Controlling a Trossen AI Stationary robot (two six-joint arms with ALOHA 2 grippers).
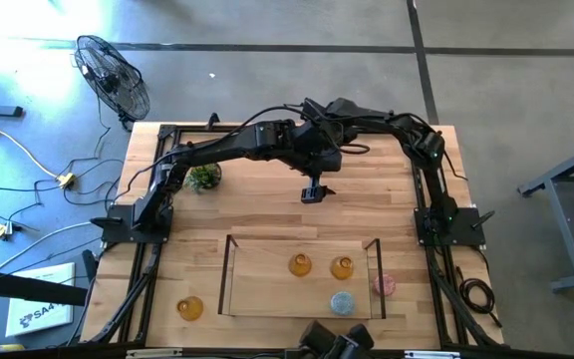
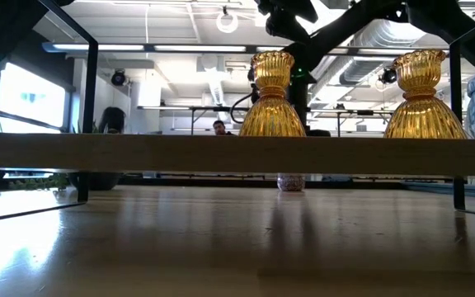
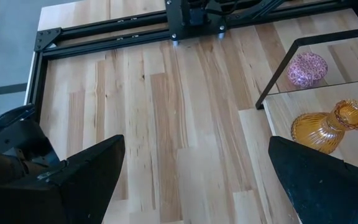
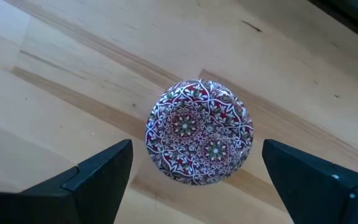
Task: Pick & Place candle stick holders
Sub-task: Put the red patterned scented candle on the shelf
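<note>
On wood table [image 1: 267, 214] | right claw [image 4: 191, 180] agape above mauve holder [image 4: 199, 131] | left claw [image 3: 194, 177] agape, empty

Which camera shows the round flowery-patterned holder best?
The right wrist view: the patterned holder is seen whole, right between the open right claw's fingers. The low view shows it tiny and far under the shelf. In the high view the claw hides it.
</note>
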